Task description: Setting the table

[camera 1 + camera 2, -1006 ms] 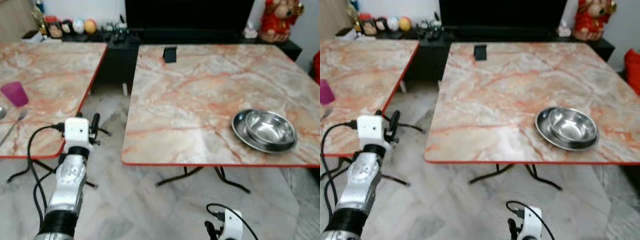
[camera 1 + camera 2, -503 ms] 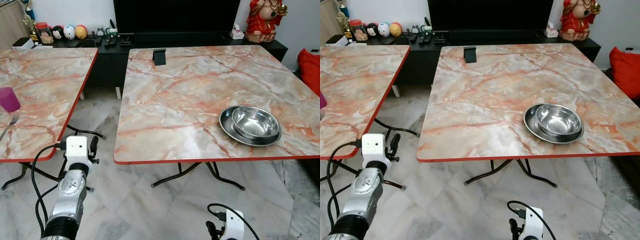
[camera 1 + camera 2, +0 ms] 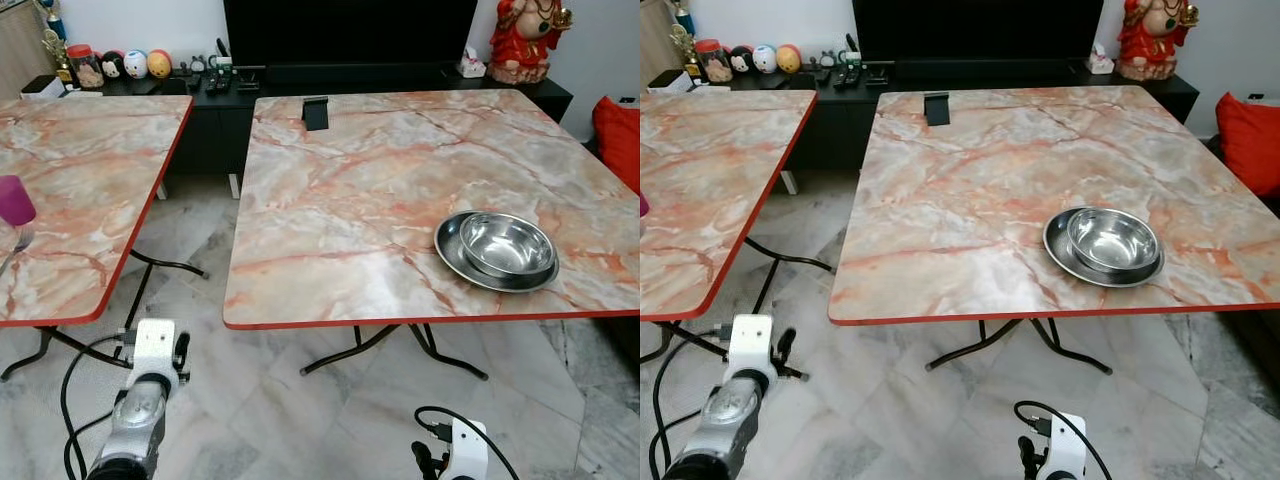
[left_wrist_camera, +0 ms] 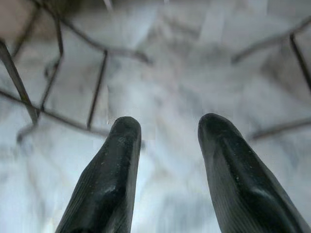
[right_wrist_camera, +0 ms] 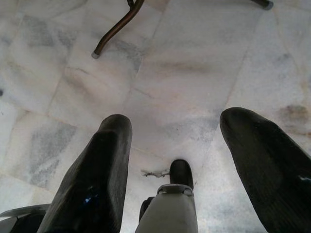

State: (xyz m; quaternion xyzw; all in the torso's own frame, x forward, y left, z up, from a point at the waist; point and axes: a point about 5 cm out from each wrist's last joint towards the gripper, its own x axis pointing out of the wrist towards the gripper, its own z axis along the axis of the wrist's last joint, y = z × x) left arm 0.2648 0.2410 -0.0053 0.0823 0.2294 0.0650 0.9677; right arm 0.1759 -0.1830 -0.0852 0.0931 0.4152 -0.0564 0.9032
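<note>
The setting is looking barely begun — a steel bowl [image 3: 507, 244] is sitting in a steel plate [image 3: 452, 252] near the front right edge of the right bench [image 3: 350, 190], while a purple cup [image 3: 15, 200] and, by the look of it, cutlery are waiting on the left bench [image 3: 90, 170]. Both arms are hanging over the floor, the left end effector [image 4: 165, 145] and the right end effector [image 5: 177, 141] both spread and holding nothing. Against the earlier frame, the left arm is dropping lower — away from the left bench's edge — and the view is sitting slightly shifted.

Left gripper [image 4: 165, 128], its two black fingers [image 4: 109, 179] spread apart and holding nothing, above the pale marble floor [image 4: 170, 73] crossed by dark table legs [image 4: 97, 87].
</note>
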